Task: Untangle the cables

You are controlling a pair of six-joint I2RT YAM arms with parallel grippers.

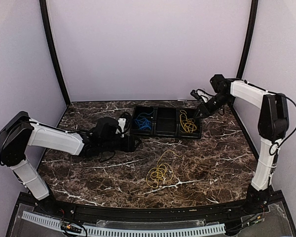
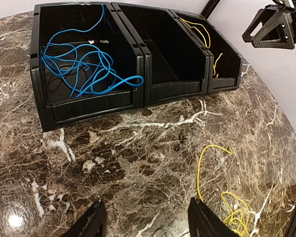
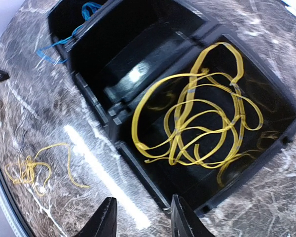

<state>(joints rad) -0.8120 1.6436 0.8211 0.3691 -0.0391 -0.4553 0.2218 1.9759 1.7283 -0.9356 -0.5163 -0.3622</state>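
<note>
A blue cable (image 1: 143,121) (image 2: 84,69) lies coiled in the left black bin. In the right bin a yellow cable (image 1: 187,122) (image 3: 197,118) lies in loose loops. A second yellow cable (image 1: 160,173) (image 2: 234,212) sits tangled on the marble table, with one end trailing toward the bins. My left gripper (image 2: 148,217) hovers low over the table in front of the bins, left of that tangle, open and holding nothing. My right gripper (image 3: 140,217) hangs above the near rim of the right bin, open, with nothing between its fingers.
Three black bins (image 1: 165,133) stand in a row at the back middle of the table. Purple walls close in the back and sides. The left arm (image 1: 54,138) stretches across the left half of the table.
</note>
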